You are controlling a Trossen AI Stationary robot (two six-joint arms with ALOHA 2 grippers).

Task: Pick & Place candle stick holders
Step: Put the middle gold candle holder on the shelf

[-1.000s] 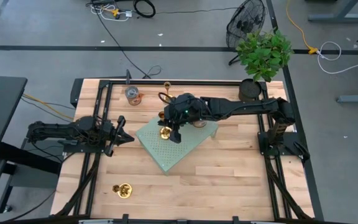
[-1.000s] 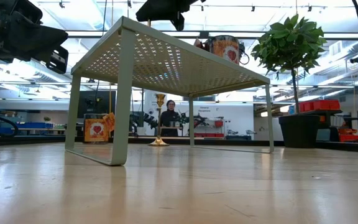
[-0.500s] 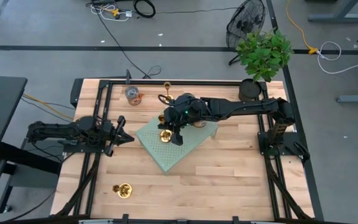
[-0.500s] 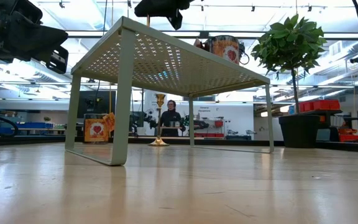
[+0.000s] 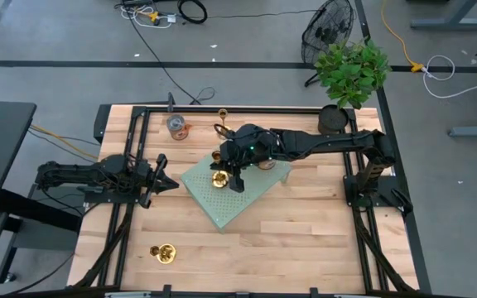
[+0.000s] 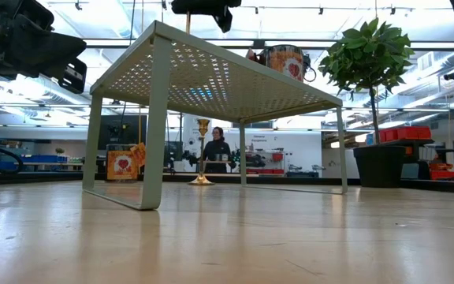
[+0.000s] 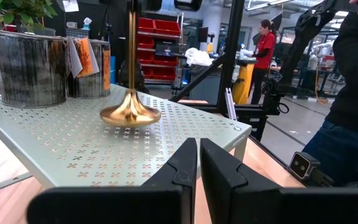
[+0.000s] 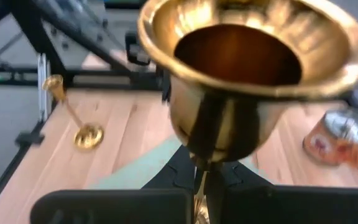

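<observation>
Right gripper [image 5: 237,171] rising slightly over shelf since earlier frame. Near edge: one candle stick holder [image 5: 166,253] standing at 7 o'clock on table [image 5: 305,240]. Left gripper [image 5: 162,184] waiting at 9 o'clock, fingers nearly together, empty. Mid-table: right fingers pinching stem of second holder [image 5: 220,176], base just above green shelf [image 5: 259,190], likely steadying before release. Third holder [image 5: 221,116] standing at 12 o'clock.

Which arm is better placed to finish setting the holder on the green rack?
Right: the right gripper grips the candle stick holder just above the rack; the left gripper waits beside it.
</observation>
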